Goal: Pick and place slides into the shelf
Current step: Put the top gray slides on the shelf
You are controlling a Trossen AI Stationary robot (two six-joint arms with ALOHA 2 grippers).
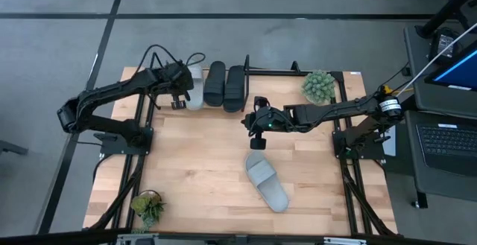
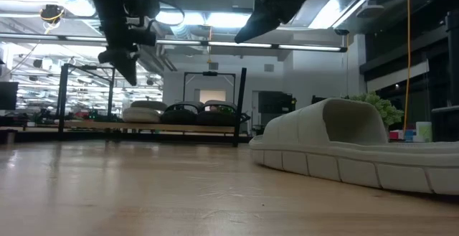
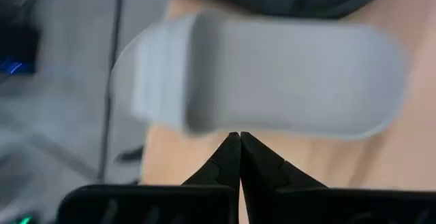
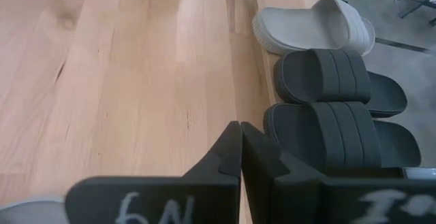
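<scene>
Three slides rest sole down, side by side, on the shelf (image 1: 276, 71) at the table's far edge: a pale grey one (image 1: 195, 90) (image 3: 259, 74) and two black ones (image 1: 215, 85) (image 1: 235, 87). Another pale grey slide (image 1: 267, 182) (image 2: 351, 146) lies sole down on the tabletop, near the middle right. My left gripper (image 1: 177, 102) (image 3: 240, 139) is shut with nothing in it, raised just left of the grey slide on the shelf. My right gripper (image 1: 247, 122) (image 4: 240, 125) hangs shut over the table's middle, clear of the black slides.
A green potted plant (image 1: 319, 85) stands near the table's far right corner and a smaller one (image 1: 149, 206) at the near left corner. Bare wooden tabletop (image 1: 201, 163) lies between the arms. A laptop (image 1: 447, 137) sits beyond the right edge.
</scene>
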